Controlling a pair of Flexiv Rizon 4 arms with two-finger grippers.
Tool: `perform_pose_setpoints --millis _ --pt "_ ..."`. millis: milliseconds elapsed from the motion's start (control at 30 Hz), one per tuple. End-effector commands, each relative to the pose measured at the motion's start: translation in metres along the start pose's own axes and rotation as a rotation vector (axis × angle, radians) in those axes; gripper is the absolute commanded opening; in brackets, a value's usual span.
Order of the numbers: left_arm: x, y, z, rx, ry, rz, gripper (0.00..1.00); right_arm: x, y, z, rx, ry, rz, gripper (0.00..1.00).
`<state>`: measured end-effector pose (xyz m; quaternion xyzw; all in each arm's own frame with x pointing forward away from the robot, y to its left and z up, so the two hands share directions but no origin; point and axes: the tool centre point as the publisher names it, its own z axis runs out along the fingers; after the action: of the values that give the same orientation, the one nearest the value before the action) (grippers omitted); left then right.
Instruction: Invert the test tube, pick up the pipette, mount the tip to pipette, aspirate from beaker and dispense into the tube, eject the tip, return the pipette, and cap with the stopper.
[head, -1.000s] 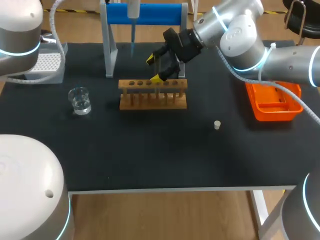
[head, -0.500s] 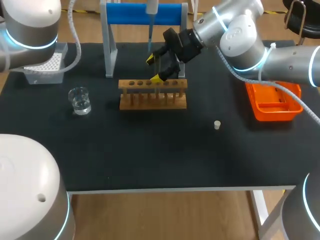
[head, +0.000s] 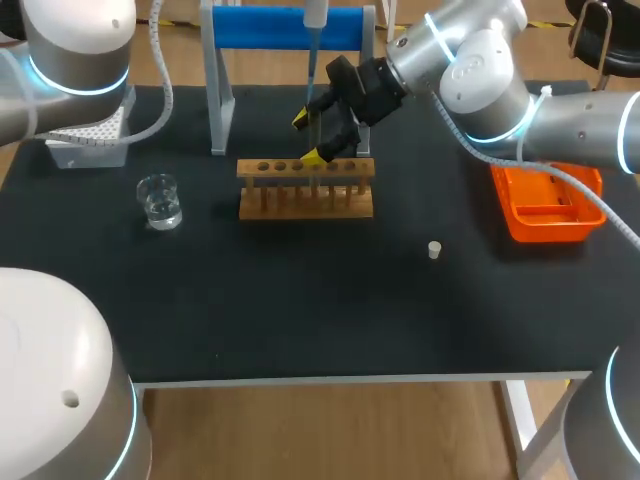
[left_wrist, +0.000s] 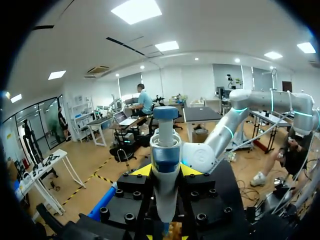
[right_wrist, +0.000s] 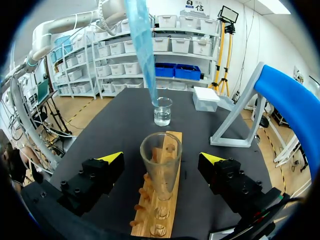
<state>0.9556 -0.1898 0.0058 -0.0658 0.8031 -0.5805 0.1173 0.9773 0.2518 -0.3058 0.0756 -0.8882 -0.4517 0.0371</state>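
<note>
Dispensing step. On the black desk (head: 300, 310), the wooden rack (head: 305, 187) carries the clear, empty-looking test tube (right_wrist: 161, 165), mouth up. It stands between the released fingers of your right pincer (head: 310, 138), which flank it without touching. Your left pincer (left_wrist: 166, 170) is clenched on the pipette (left_wrist: 165, 145), whose translucent blue tip (right_wrist: 139, 45) hangs above the tube, slightly off its mouth. Next, centre the tip over the mouth and lower it before dispensing.
</note>
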Motion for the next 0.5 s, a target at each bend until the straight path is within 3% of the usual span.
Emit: perform_pose_setpoints --millis 33,500 --pt "-0.0037 0.0008 0.0030 0.003 0.006 0.002 0.00 0.0006 0.0004 -0.0005 0.002 -0.001 0.000 1.00" --pt "-0.0099 0.0092 0.0056 0.021 0.014 -0.017 0.00 0.0006 0.0004 -0.0005 0.002 -0.001 0.000 1.00"
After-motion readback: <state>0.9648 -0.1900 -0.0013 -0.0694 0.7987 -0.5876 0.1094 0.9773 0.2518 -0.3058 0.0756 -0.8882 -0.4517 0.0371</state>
